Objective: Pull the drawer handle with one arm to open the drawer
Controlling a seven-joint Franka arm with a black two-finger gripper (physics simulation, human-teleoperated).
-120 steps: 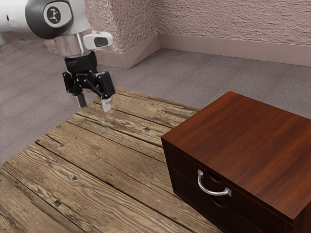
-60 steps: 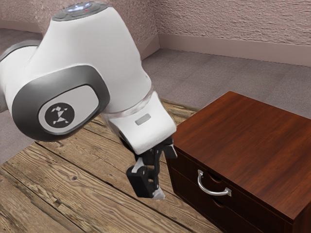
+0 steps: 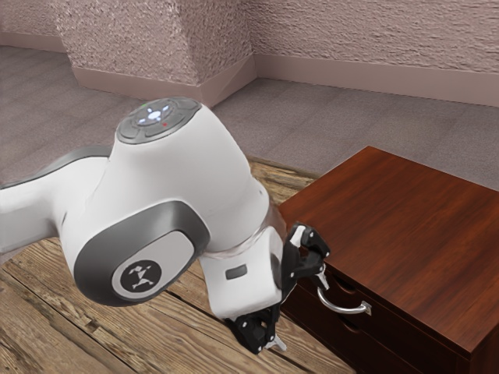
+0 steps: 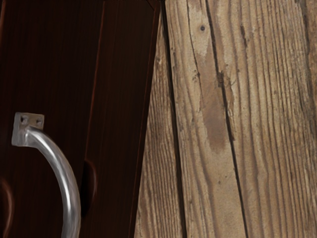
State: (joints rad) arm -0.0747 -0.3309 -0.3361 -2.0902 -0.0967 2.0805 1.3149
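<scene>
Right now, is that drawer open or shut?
Shut. The drawer front lies flush in the cabinet, with no gap showing, and the silver handle sits close against the wood.

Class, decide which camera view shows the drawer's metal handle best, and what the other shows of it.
The wrist view: the handle is close, its mounting plate and curved bar clear against the dark drawer front, though one end runs out of frame. The exterior view shows the handle small, low on the cabinet.

Rough pinkish walls (image 3: 374,31) with a pale baseboard (image 3: 366,74) meet a grey carpeted floor (image 3: 335,117), one wall corner jutting into the room. A table (image 3: 47,312) of weathered, knotty wooden planks fills the foreground.
</scene>
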